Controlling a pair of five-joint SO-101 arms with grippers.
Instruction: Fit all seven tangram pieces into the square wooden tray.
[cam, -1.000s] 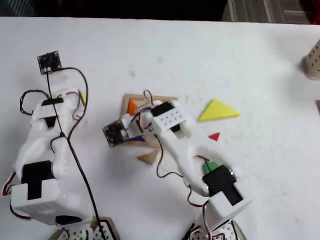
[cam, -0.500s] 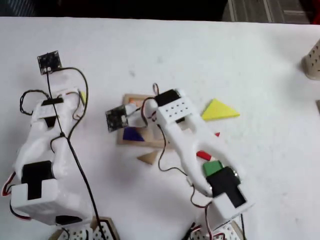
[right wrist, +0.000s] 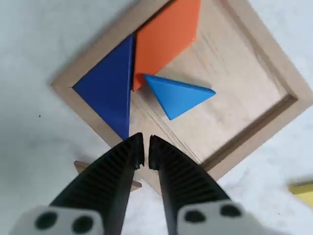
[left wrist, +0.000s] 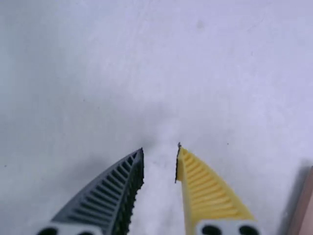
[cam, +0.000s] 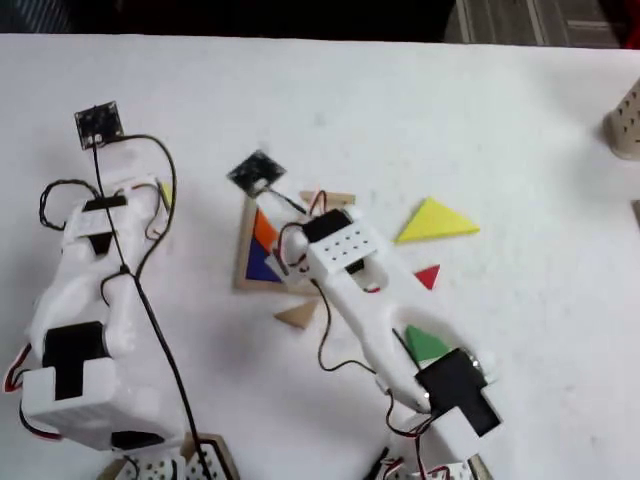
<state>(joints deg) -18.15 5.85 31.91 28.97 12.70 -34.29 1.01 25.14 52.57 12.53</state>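
White table (cam: pixel 400 100), evenly lit. Dark strip (cam: pixel 250 15) past far edge, grey floor (cam: pixel 530 20) top right. Beige perforated block (cam: pixel 628 125) at right edge.

no readable text, labels or numbers appear on anything.

White arms (cam: pixel 370 290), dark cables (cam: pixel 148 300), grey-and-yellow ribbed end effector (left wrist: pixel 160 148)
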